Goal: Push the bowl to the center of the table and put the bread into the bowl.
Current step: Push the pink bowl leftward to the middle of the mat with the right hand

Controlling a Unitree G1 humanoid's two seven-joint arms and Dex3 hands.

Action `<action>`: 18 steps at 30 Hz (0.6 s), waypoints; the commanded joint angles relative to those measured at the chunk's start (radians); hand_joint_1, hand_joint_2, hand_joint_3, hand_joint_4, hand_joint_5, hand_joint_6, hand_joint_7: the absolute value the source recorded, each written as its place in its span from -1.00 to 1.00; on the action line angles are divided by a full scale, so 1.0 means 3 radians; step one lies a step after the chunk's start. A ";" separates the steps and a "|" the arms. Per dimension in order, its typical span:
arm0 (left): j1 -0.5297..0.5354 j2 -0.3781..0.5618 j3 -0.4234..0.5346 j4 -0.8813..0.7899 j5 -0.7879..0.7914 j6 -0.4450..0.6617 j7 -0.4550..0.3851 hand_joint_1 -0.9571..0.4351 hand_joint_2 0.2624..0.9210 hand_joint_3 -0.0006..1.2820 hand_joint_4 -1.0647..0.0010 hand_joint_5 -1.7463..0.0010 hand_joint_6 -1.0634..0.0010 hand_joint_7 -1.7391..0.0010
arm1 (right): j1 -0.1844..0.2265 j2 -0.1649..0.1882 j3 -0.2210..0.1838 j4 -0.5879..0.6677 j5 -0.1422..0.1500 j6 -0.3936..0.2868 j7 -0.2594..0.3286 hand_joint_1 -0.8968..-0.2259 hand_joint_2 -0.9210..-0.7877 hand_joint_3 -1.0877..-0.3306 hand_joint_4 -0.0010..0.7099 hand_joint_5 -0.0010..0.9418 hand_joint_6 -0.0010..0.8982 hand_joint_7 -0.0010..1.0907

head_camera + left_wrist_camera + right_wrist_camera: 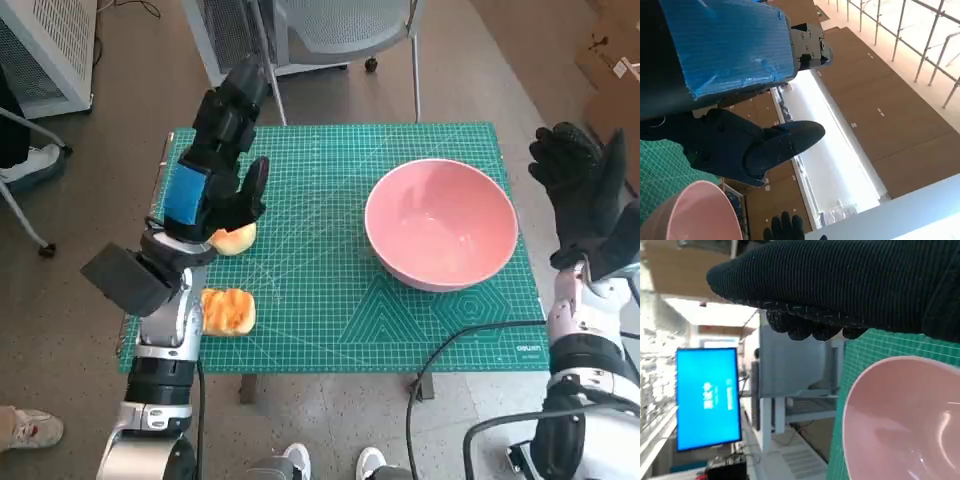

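Pink bowl (pixel 441 224) should be nudged centreward by its right rim with the right hand (pixel 583 190), which is spread open, nothing held.

- The black left hand (pixel 222 160) wore blue tape across its back.
- The right hand (pixel 585 190) wore a black knitted glove.
- Both forearms were pale grey with black bands; black cables trailed beside the right one.

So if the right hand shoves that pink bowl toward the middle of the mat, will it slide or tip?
The pink bowl looks wide and low, so it will probably slide rather than tip. A push high on its rim may rock it; lower looks safer. The green mat may grip its base. The right hand is beside it, apart.
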 commanded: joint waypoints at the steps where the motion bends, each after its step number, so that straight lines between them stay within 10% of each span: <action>1: 0.0045 0.0037 0.0018 -0.0057 0.0016 0.0005 0.0014 -0.43 0.85 0.13 1.00 0.92 1.00 0.62 | 0.0112 0.0050 -0.0011 0.0054 -0.0036 0.0111 -0.0066 -0.12 -1.00 -0.04 -0.27 -0.98 -0.09 -0.95; 18: 0.0066 0.0080 0.0028 -0.0091 0.0016 0.0048 0.0012 -0.42 0.86 0.13 1.00 0.92 1.00 0.62 | 0.0124 0.0144 0.0032 0.0052 -0.0115 0.0150 -0.0136 -0.20 -1.00 -0.01 -0.26 -0.98 -0.10 -0.96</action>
